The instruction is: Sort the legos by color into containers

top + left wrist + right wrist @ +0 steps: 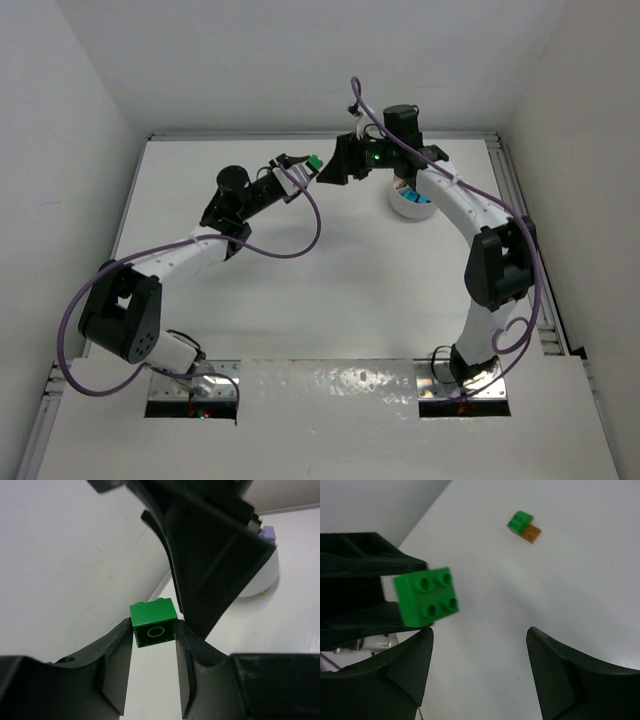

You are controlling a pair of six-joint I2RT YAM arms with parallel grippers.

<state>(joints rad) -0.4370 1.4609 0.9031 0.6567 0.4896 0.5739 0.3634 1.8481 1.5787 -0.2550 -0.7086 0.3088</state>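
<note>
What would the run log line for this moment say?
left gripper: shut on green brick | right gripper: open, near brick | dish: partly hidden | green-orange pair: on table

Our left gripper [305, 167] holds a green brick [314, 161] just beside our right gripper [328, 170], near the dish [408, 209].

Left arm [175, 255], right arm [455, 200]: white link shells, black joint housings. Purple cable [316, 225] loops along each. Green light [377, 157] on upper-centre wrist. Right gripper [480, 630]: matte black wedge fingers [565, 675].
</note>
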